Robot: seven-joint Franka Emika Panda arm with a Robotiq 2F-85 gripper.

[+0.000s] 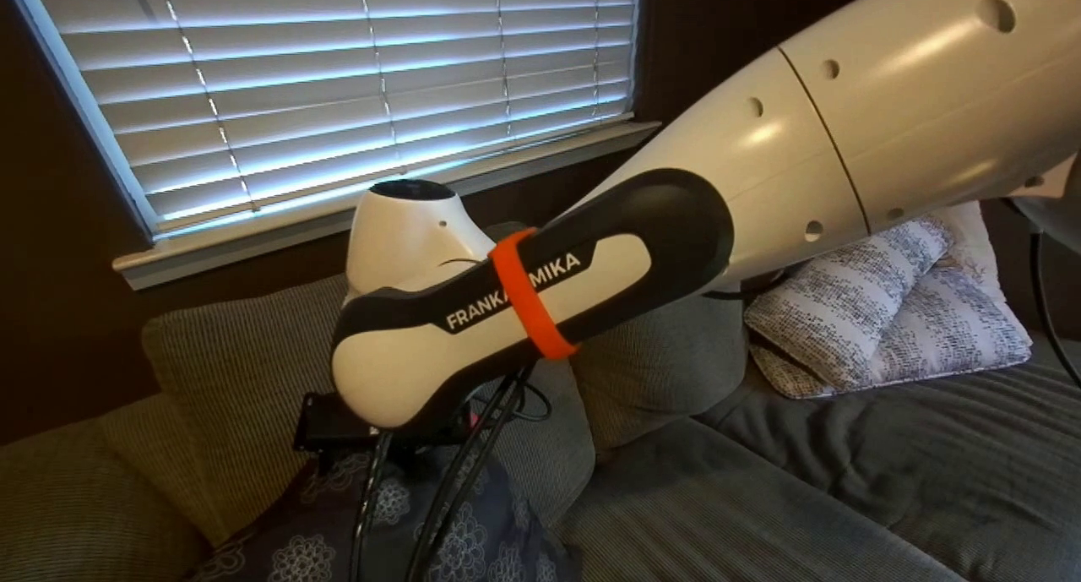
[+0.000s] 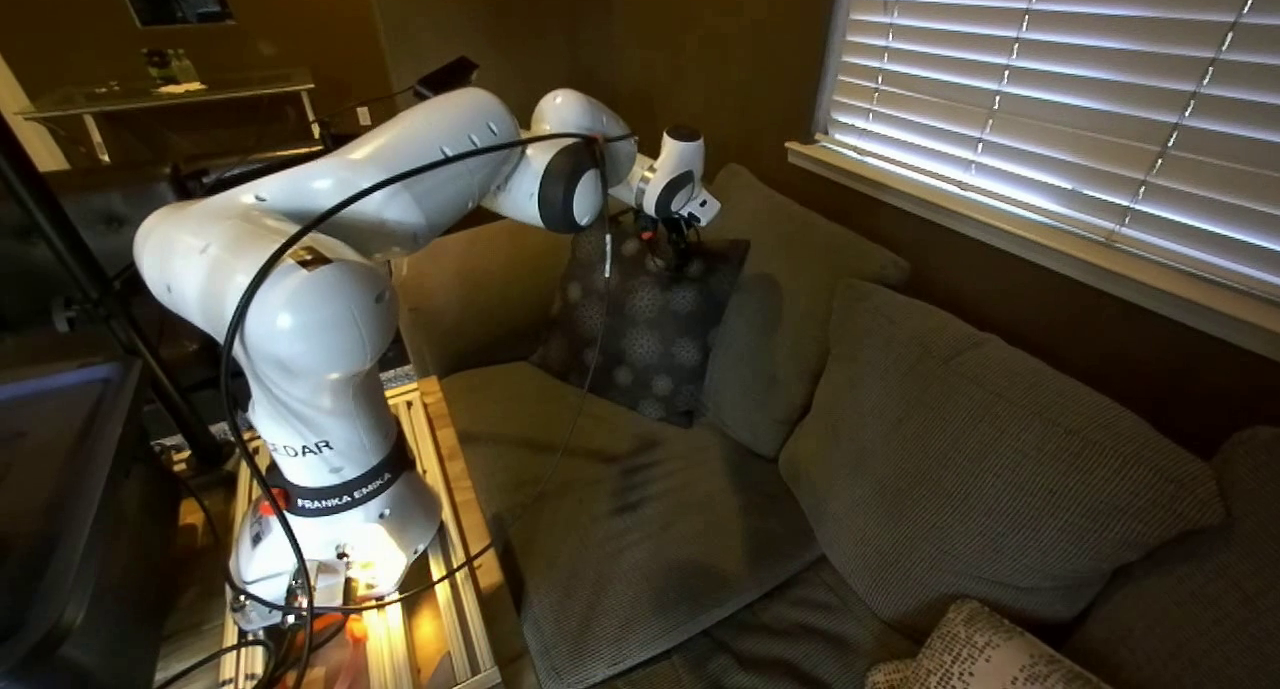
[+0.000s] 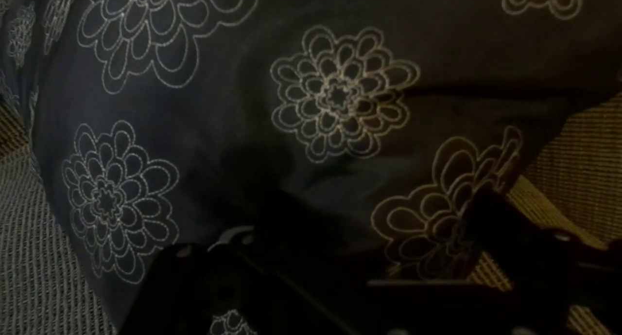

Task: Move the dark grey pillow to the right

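only the wrist view shows well the two dark fingers (image 3: 505,218) of the black end effector (image 3: 381,206): they stand apart from each other, and between them the cloth of the dark grey square pillow (image 3: 340,92) with pale flower outlines can be seen. whether they touch this cloth, i cannot tell, because the lower part there is very dark. where the pillow is, becomes clear in an exterior view: it leans in the corner of the sofa (image 2: 1000,439), between the brownish fabric armrest (image 2: 470,299) and a large beige ribbed back cushion (image 2: 790,309). in an exterior view, the orange-red band (image 1: 532,303) around the white and black robot arm (image 1: 692,210) is seen, while the lower edge cuts the pillow.

the arm rises from its white base (image 2: 330,534), bends, and reaches far out over the sofa. its wrist is turned downward, so that the end effector points down at the upper part of the pillow.

the surface (image 2: 650,569) under the pillow is the seat, of grey-brown ribbed fabric. a whitish speckled fabric pillow (image 1: 853,312) is farther along the sofa, well apart from the dark grey one. both exterior views show a dark brown wall (image 1: 59,354) and white horizontal window blinds (image 1: 338,84). a tilted black pole (image 2: 113,309) is near the arm.
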